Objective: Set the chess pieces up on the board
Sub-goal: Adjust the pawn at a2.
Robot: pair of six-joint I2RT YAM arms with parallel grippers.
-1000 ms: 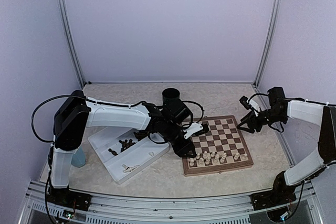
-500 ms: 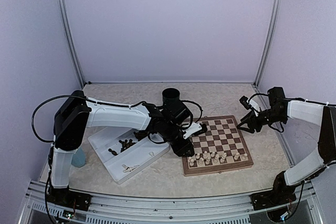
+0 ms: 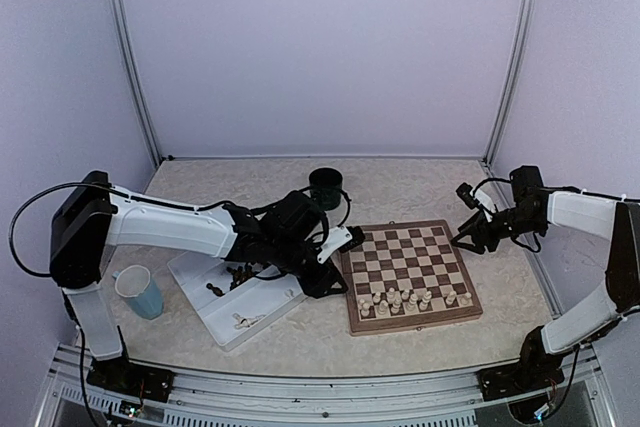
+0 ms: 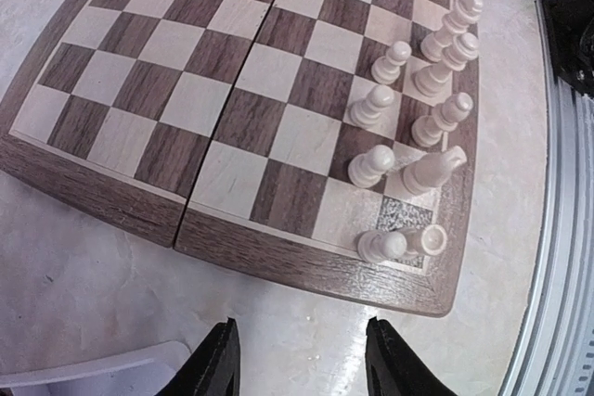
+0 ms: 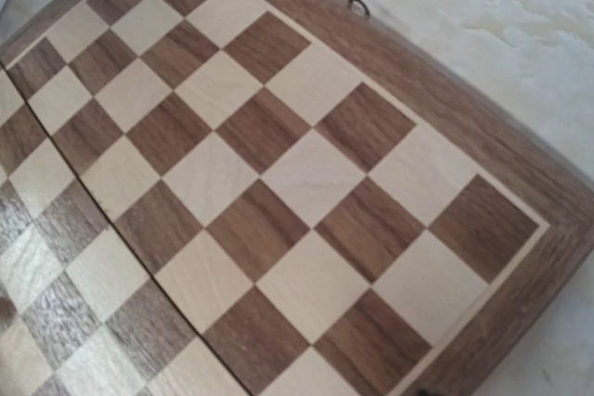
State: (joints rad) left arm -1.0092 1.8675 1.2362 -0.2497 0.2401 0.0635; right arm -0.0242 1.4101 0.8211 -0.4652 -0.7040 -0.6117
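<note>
Brown-and-tan board (image 3: 425,247) right of centre on the table (image 3: 400,182), white tray (image 3: 195,277) just left of it, left gripper (image 4: 302,331) low between them with fingers apart and empty, right gripper (image 3: 468,232) hovering at the board's far right edge, spread unreadable, cream chess pieces (image 3: 405,299) crowding the board's near rows, dark ones (image 3: 238,273) in the tray.

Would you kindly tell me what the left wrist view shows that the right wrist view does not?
Only the left wrist view: cream chess pieces along one edge of the chessboard, the left gripper open and empty, a corner of the white tray. Only the right wrist view: nothing extra, just bare squares close up. Both: the chessboard and the pale table.
</note>
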